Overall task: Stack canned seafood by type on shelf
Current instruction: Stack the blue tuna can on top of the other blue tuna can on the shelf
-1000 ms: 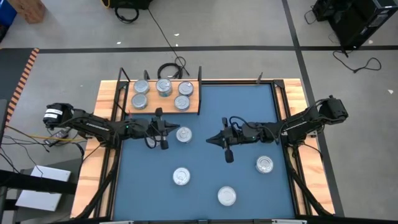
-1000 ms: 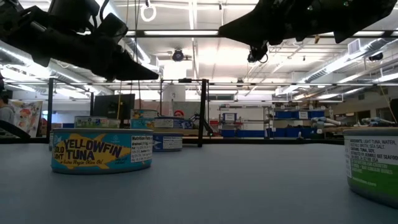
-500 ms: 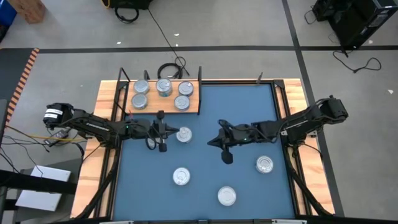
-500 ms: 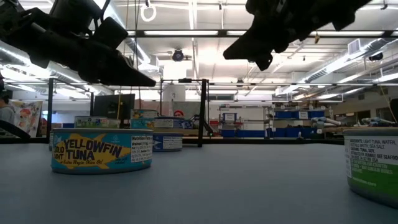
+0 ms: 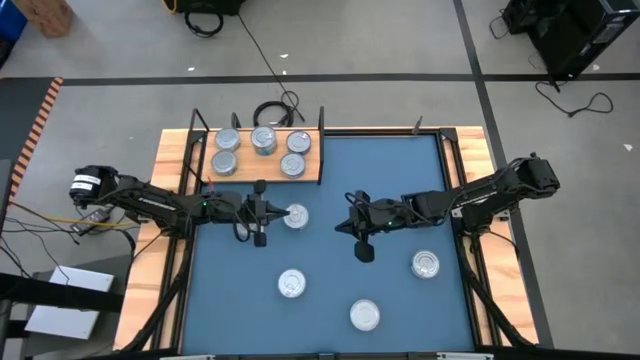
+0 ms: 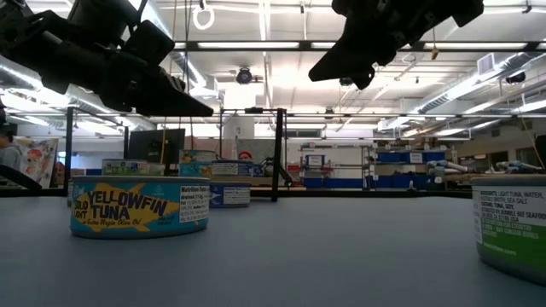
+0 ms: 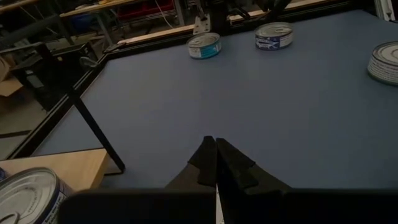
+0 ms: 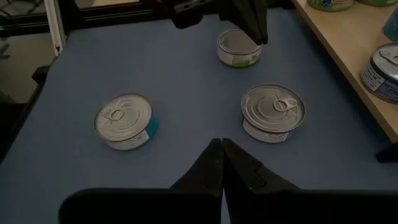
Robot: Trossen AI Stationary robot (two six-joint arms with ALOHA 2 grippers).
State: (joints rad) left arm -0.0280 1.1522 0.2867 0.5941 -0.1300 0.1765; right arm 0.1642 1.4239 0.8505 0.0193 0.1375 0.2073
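High view: left gripper (image 5: 272, 213) fingers pressed together, nothing held, tip just at 9 o'clock of a loose tin (image 5: 296, 215) near the mat's middle. Right gripper (image 5: 342, 226) likewise closed and empty, hovering at 3 o'clock of that same tin with bare mat between them. Both wrist views confirm the fingers meet with no gap.

Open room: the mat (image 5: 400, 160) is bare from the right gripper toward 12 o'clock, up to the far edge. Toward 6 o'clock lie three more tins, well apart: one at (image 5: 292, 284), one at (image 5: 365, 315), one at (image 5: 426, 264) under the right arm's side.

Shelf (image 5: 310, 176), a light wooden board with thin black posts, sits at 11 o'clock of the mat, overlapping its far left corner. Five tins stand on it: (image 5: 228, 141), (image 5: 264, 139), (image 5: 300, 143), (image 5: 226, 164), (image 5: 292, 165). Its edge lies near the left gripper, toward 12 o'clock.

Surface: blue mat inside a wooden table frame (image 5: 168, 150). Grey floor around, dark cable (image 5: 271, 112) coiled just beyond the shelf.

Low view: a yellowfin tuna tin (image 6: 139, 205) stands upright on the mat, ceiling strip lights and racking behind.
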